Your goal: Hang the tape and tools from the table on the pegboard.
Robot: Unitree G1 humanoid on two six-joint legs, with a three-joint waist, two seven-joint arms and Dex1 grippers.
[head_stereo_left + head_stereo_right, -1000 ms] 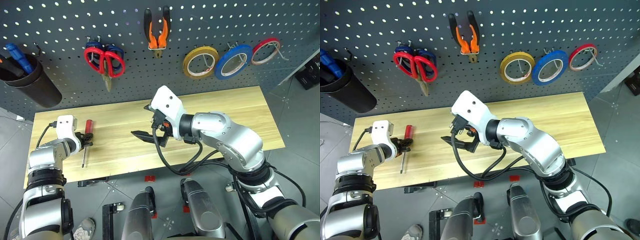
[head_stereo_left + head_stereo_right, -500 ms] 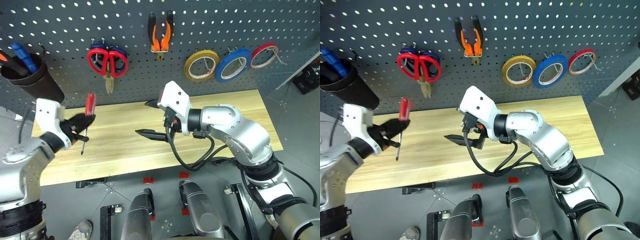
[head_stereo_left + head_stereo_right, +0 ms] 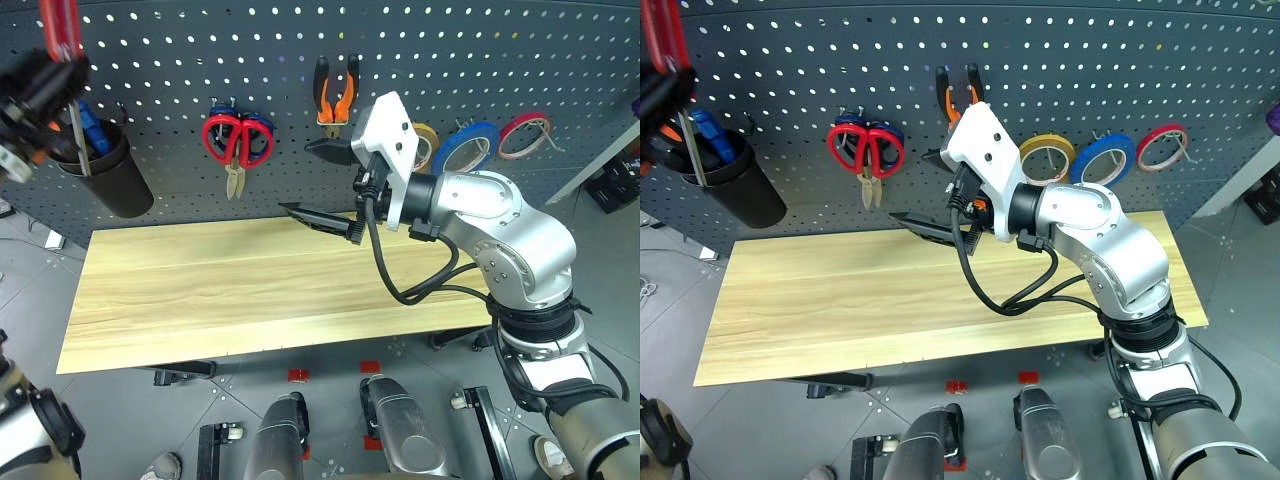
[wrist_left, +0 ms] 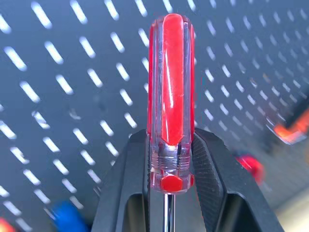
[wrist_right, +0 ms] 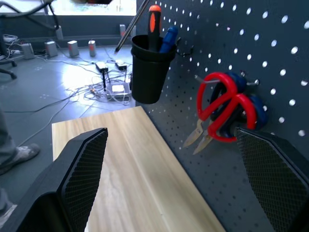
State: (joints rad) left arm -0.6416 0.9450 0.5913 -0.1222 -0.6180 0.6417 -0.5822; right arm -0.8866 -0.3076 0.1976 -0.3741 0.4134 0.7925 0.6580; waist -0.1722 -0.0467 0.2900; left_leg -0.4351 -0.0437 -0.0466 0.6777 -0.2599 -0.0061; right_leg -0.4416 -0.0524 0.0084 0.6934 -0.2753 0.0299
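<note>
Screwdriver (image 4: 170, 96), light and rigid with a slick translucent red handle, is clamped at the handle's base by the left gripper (image 4: 169, 159), raised beside the black cup (image 3: 105, 180) on the pegboard (image 3: 500, 60). Its tip seems hidden against the cup. Right gripper (image 5: 174, 159) hangs wide apart, empty, over the table (image 3: 200, 290).

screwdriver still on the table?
No. The left gripper holds the screwdriver by its red handle, up in front of the pegboard.
</note>
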